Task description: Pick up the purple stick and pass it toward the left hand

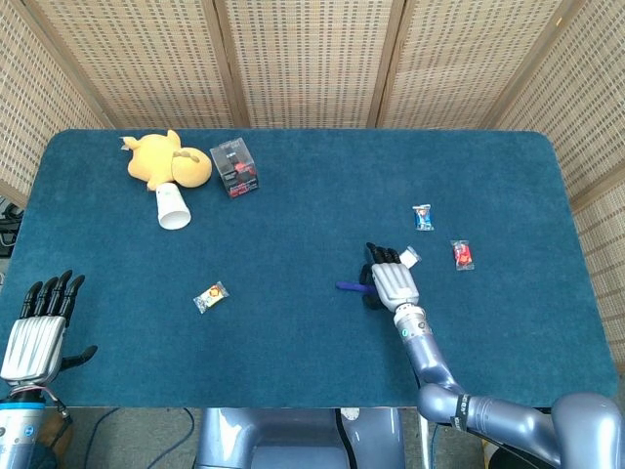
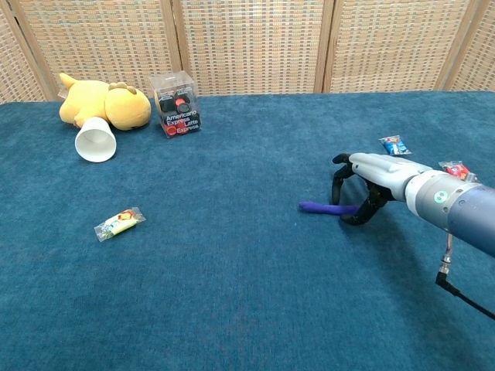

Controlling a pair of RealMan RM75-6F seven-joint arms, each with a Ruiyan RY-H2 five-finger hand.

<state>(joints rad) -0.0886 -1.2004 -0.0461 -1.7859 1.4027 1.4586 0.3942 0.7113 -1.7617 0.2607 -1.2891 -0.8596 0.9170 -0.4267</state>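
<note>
The purple stick (image 1: 349,286) (image 2: 317,207) lies flat on the blue table, right of centre. My right hand (image 1: 389,282) (image 2: 373,176) is lowered over the stick's right end. Its dark fingers (image 2: 339,182) curl down on the far side and the thumb on the near side, so that end is hidden under the palm. The stick still rests on the cloth and no firm grip shows. My left hand (image 1: 39,328) hovers at the table's near left edge, fingers straight and apart, holding nothing. Only the head view shows it.
A yellow plush toy (image 1: 166,164), a white paper cup (image 1: 173,207) and a clear box (image 1: 234,167) sit at the far left. A wrapped candy (image 1: 210,296) lies left of centre. A blue candy (image 1: 422,217), a red one (image 1: 462,254) and a white wrapper (image 1: 409,256) lie near the right hand.
</note>
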